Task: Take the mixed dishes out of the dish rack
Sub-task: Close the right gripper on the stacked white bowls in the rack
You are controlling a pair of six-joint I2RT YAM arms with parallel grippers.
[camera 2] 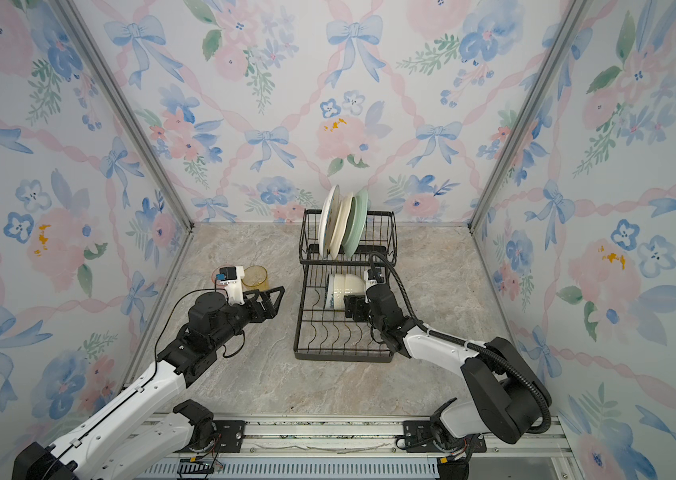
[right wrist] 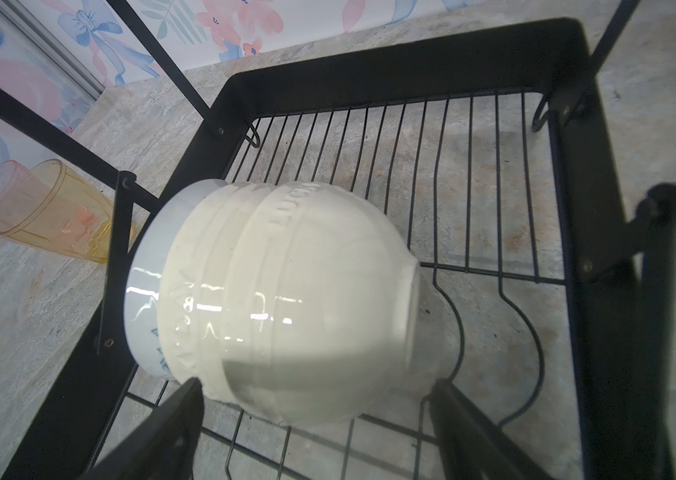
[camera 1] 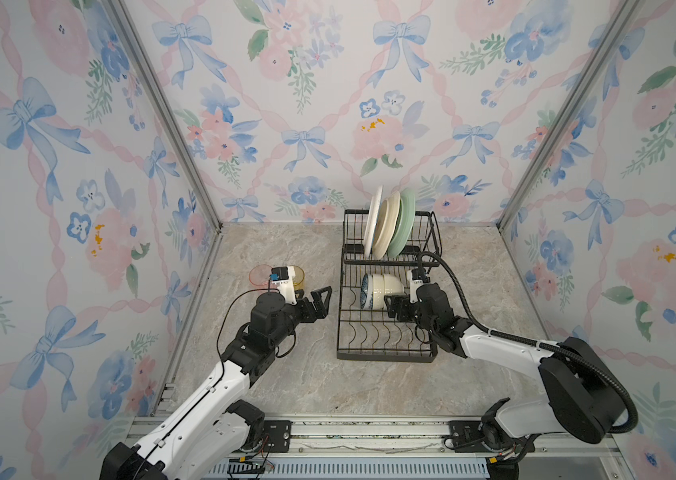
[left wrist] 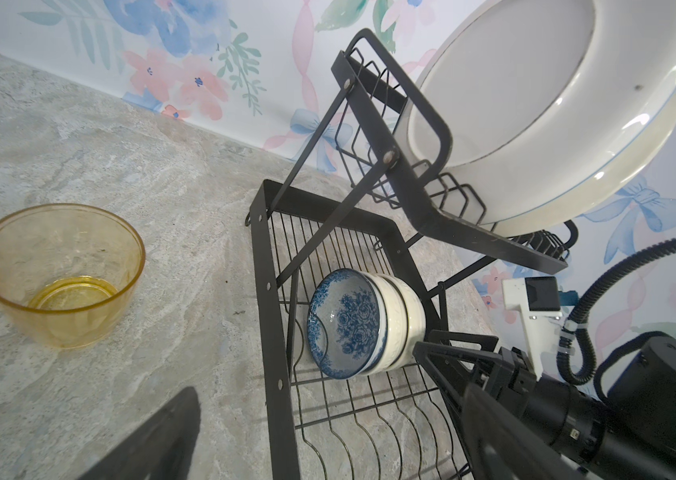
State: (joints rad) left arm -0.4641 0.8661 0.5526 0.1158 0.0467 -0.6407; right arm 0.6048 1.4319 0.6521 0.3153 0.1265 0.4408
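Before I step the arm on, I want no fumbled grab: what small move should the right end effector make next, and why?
Probably ease the right end effector forward over the cream bowl before closing: its open fingers straddle the bowl, which lies sideways in the rack, only with their tips.

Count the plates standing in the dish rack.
3, standing on edge side by side in the dish rack's raised tier: white plate, cream plate in the middle, pale green plate. Another could hide between them.

dish rack [camera 1: 386,356] right of centre on table [camera 1: 307,386], plates [camera 1: 386,226] upright in far raised tier, nested bowls [camera 1: 386,289] on their side in lower tray, tumblers [camera 1: 259,275] on table, left of rack
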